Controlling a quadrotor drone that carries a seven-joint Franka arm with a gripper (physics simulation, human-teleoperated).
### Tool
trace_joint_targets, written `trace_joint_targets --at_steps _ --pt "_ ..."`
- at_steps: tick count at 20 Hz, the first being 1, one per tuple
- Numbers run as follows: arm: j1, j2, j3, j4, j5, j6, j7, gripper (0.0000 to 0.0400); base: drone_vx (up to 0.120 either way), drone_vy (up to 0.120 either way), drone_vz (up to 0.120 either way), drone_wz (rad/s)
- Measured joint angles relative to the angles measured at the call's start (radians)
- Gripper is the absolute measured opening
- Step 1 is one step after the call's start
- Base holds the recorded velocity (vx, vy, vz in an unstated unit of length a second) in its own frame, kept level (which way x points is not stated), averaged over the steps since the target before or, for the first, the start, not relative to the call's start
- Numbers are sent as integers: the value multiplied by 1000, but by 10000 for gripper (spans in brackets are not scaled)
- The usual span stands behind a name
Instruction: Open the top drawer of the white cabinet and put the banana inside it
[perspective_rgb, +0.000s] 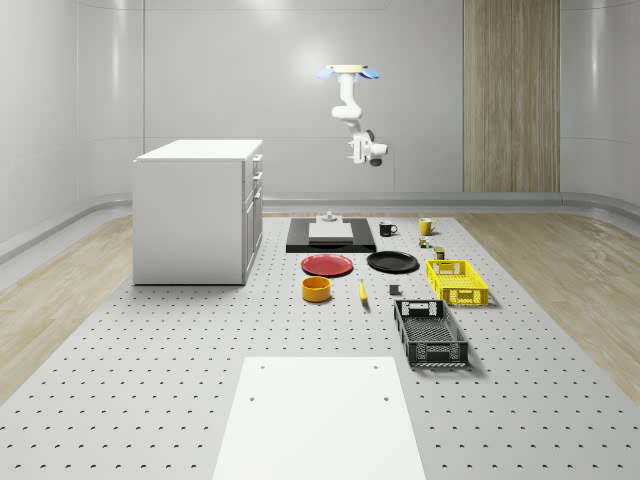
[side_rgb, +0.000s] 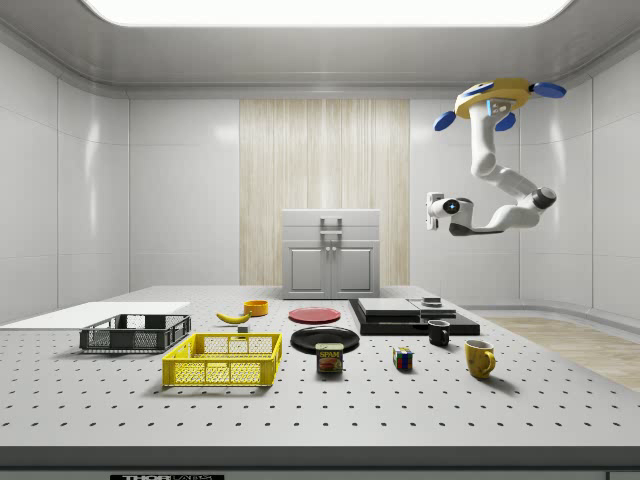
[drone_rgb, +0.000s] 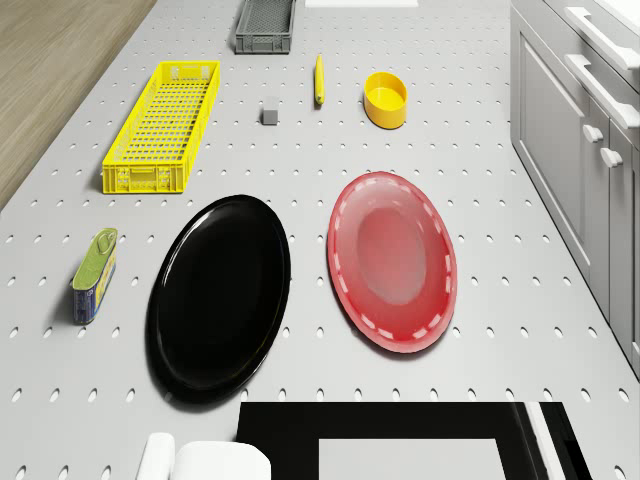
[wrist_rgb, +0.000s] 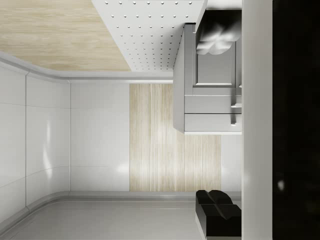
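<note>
While we hover high above the black tray (perspective_rgb: 300, 243), our gripper (side_rgb: 432, 212) points sideways at the white cabinet (perspective_rgb: 190, 212), likely lining up with its closed top drawer (side_rgb: 330, 221). We cannot tell how wide our hand is. The banana (perspective_rgb: 363, 292) lies on the table (perspective_rgb: 150, 380), near the orange bowl (perspective_rgb: 316, 288).

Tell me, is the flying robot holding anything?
No. The gripper hangs in the air with nothing in it, under the hovering drone. The banana lies on the table, untouched.
</note>
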Motion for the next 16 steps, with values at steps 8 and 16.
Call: trace_joint_targets --at_steps 8,16 --pt "42 -36 -19 -5 -25 36 21 400 120 -120 0 0" --pt "79 -69 -34 -9 -50 69 41 400 120 -120 0 0"
